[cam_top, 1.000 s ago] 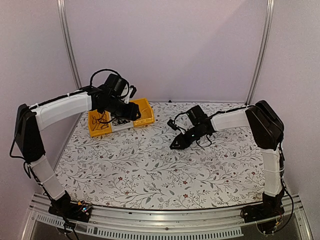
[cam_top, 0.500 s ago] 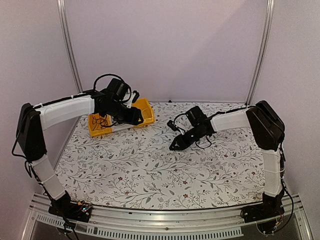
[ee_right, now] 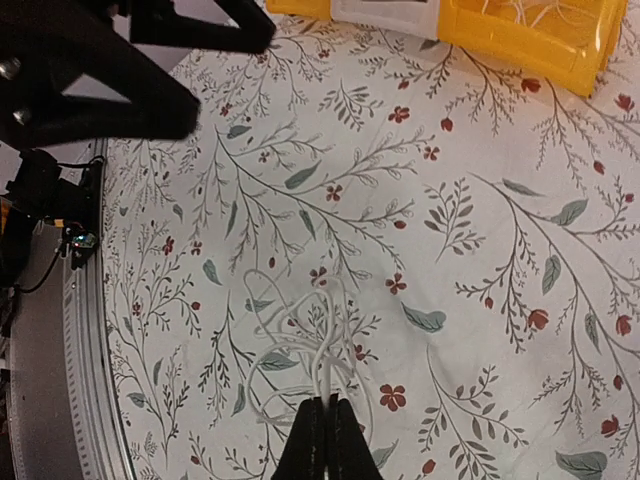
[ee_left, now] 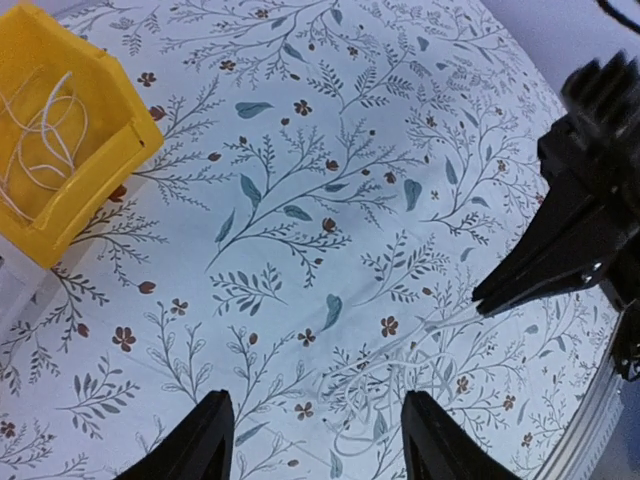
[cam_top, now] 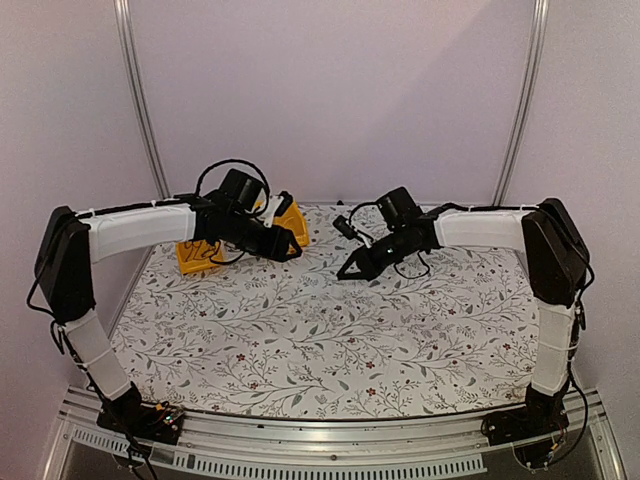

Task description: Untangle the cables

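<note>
A thin white cable hangs in a loose tangle of loops above the flowered tablecloth. My right gripper is shut on a strand at the near edge of the tangle; in the top view it points down at the table's middle back. My left gripper is open and empty, with the same white tangle above the cloth between and just beyond its fingers. In the top view the left gripper is just left of the right one. Black cables show clearly on both arms.
Yellow bins stand at the back left with a white tray between them. One bin holds thin pale cords. The left arm crosses in front of the bins. The right gripper's fingers loom at the right of the left wrist view.
My left gripper has swung right, away from the yellow bins toward the table's middle. My right gripper has moved a little back and up and has just shut.
</note>
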Controlling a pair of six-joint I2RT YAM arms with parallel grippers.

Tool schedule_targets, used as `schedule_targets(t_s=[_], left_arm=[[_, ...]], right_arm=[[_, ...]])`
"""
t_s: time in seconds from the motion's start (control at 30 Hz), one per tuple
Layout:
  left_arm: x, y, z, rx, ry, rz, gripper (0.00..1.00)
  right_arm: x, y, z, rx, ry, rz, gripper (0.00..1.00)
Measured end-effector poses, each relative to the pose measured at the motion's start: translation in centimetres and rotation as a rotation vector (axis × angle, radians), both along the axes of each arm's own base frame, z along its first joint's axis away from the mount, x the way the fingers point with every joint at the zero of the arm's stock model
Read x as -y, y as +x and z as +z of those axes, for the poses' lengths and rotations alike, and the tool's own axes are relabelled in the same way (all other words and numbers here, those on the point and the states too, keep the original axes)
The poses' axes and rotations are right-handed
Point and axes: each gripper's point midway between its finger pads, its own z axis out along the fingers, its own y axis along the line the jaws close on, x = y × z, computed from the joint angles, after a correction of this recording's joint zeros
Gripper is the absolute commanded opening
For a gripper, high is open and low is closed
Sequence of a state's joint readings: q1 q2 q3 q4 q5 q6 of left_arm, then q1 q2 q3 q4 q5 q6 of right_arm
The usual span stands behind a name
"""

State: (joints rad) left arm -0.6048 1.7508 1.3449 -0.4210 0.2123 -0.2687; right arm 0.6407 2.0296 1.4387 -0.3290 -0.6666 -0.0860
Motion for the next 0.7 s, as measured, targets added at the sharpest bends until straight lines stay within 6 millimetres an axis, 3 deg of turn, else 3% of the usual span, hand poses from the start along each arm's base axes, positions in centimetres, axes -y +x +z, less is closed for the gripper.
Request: schedule_targets(t_s=[0.1, 0.27, 0.4, 0.5, 0.57, 0.63, 0.7], left_arm=[[1.8, -1.3, -0.5, 0.008, -0.052, -0.093, 0.63], [5.4, -2.7, 0.8, 0.086, -0.205, -0.223, 0.64], [7.4, -2.1, 2.7, 0.170, -0.333, -0.265, 0.59], [9.0, -0.8, 2.9, 0.216, -0.425, -0.271, 0.42], [9.9, 0.1, 1.4, 0.210, -0.457, -0.262, 0.34], [10.6, 0.8, -1.5, 0.170, -0.461, -0.247, 0.33], [10.9, 1.2, -4.6, 0.115, -0.445, -0.230, 0.36]], right_arm=[[-0.8, 0.5, 6.0, 0.109, 0.081, 0.039, 0.00], [-1.4, 0.3, 15.9, 0.288, 0.220, 0.100, 0.00], [-1.7, -0.4, 19.7, 0.355, 0.270, 0.136, 0.00], [-1.7, -0.8, 21.2, 0.363, 0.277, 0.153, 0.00], [-1.8, -1.1, 23.0, 0.385, 0.290, 0.166, 0.00], [-1.8, -1.2, 25.7, 0.428, 0.318, 0.174, 0.00], [-1.7, -1.4, 29.7, 0.498, 0.364, 0.176, 0.00]])
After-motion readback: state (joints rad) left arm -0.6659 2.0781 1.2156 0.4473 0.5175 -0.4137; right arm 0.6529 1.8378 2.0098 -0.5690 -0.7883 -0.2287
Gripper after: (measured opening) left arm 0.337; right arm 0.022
